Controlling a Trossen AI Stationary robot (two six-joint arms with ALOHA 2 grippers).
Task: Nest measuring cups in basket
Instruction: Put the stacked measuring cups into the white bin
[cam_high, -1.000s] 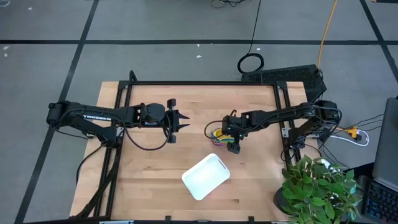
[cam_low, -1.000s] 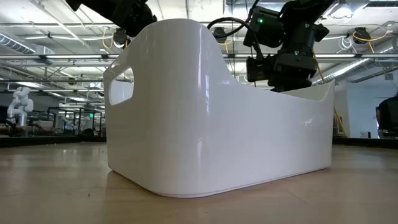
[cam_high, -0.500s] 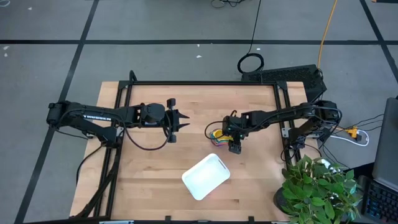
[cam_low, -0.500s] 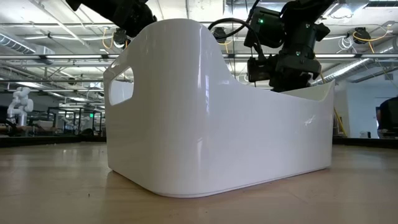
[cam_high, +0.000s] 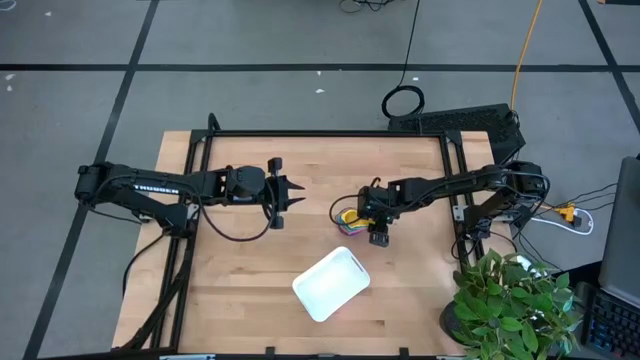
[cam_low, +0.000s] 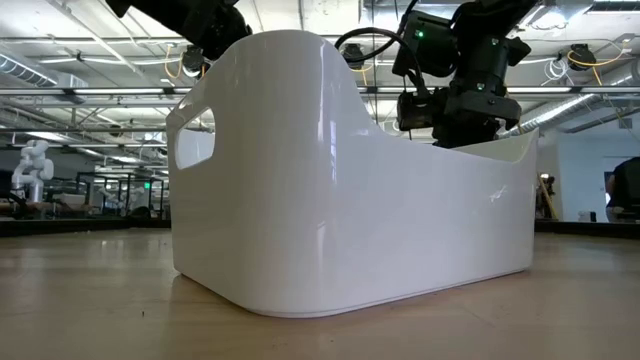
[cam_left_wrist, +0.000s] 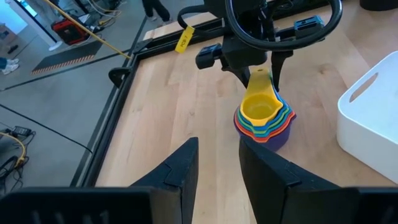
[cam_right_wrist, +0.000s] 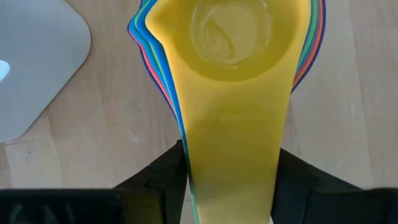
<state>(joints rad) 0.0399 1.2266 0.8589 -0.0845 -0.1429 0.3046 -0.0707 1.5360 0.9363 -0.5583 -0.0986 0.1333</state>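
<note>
Handles of my nested measuring cups (cam_right_wrist: 239, 74), smooth yellow plastic topmost, sit clamped in the right gripper (cam_high: 377, 236) mid-frame; left gripper (cam_high: 290, 192) idles, fingers apart.

four cameras, one worktop

the high view looked straight down on the whole worktop (cam_high: 250, 260); the low view sat at board height, nearly against the basket (cam_low: 330, 190). the left wrist view faced across toward the stacked measuring cups (cam_left_wrist: 264, 118), which the right wrist view saw from very near, with the basket's corner.
</note>
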